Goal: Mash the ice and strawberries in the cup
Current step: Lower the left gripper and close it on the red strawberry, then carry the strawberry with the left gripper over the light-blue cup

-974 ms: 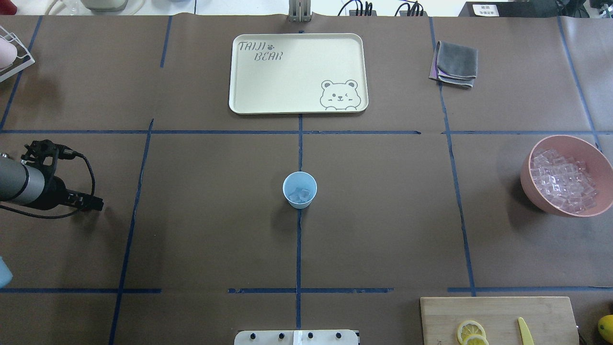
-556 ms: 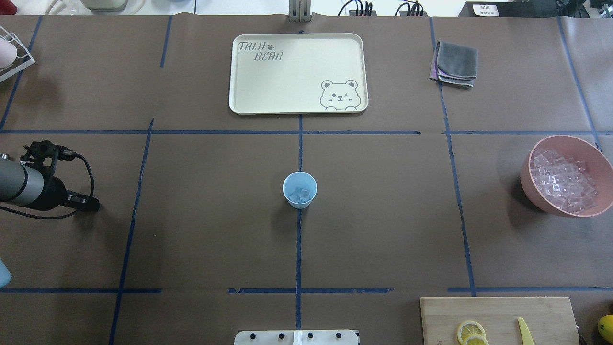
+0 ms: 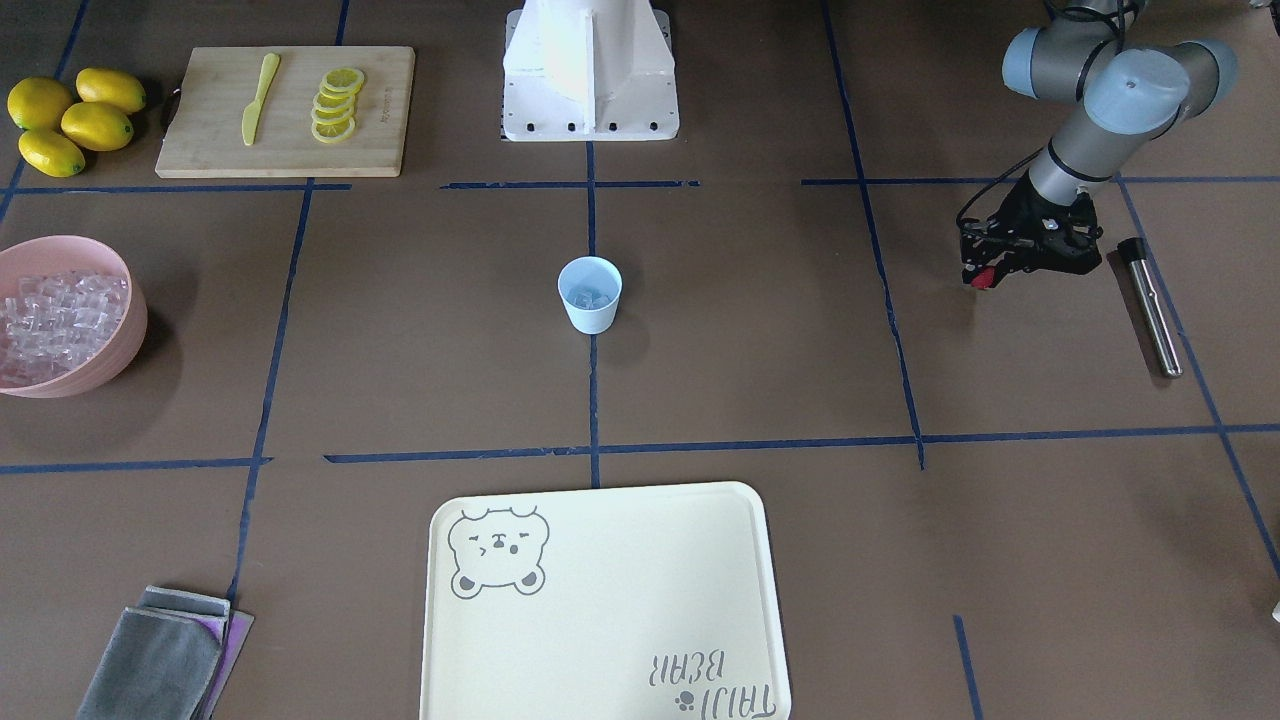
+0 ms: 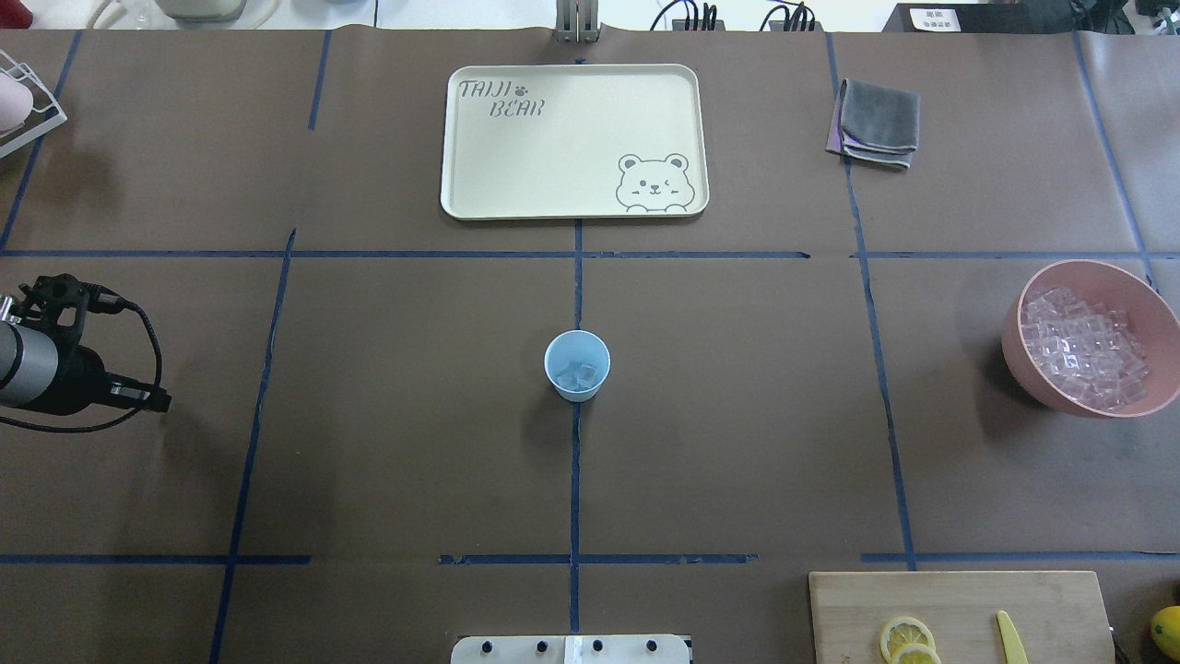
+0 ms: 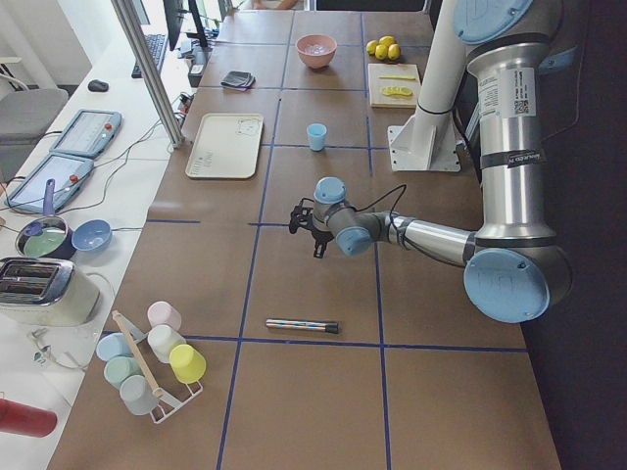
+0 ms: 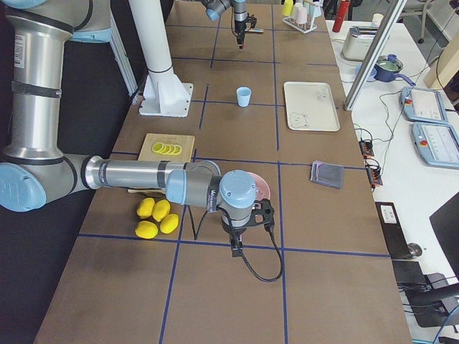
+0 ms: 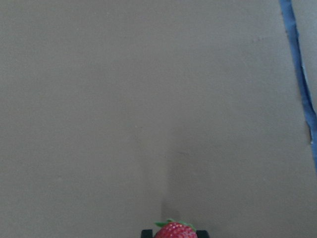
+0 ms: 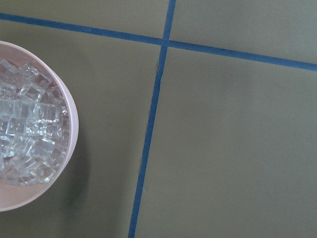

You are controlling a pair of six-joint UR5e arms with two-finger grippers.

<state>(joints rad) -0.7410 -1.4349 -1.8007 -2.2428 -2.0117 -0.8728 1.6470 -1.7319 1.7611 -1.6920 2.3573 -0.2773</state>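
**Ice is in, strawberry on its way, no mashing yet**

Front-facing camera: the cup [image 3: 590, 293] stands upright on the centre tape line with a few pieces of ice [image 3: 588, 295] in the bottom. My left gripper [image 3: 988, 272] hangs just above the table, well off to the robot's left, with a red speck at its tip that I take for the strawberry [image 3: 979, 281]. A metal muddler [image 3: 1150, 305] lies flat on the paper just outboard of it, untouched. The pink bowl [image 3: 128, 300], heaped with more cubes, sits well apart on the other side.

Overhead: the cup [image 4: 577, 365] is alone mid-table and holds only ice. The left gripper [image 4: 160, 400] is near the view's edge, far from it.

Left side camera: same picture, with the muddler between the arm and the mug rack [image 5: 157, 364].

Right side camera: the right gripper [image 6: 236, 247] hovers by the pink bowl. I cannot tell how its jaws stand.

Left wrist: the jaws are clamped on the strawberry [image 7: 176, 231], bare paper ahead.

Right wrist: only the bowl's rim, its cubes and tape lines; no fingers show.

My read: the ice step looks done. What remains is carrying the strawberry to the cup, dropping it in, fetching the muddler and mashing.
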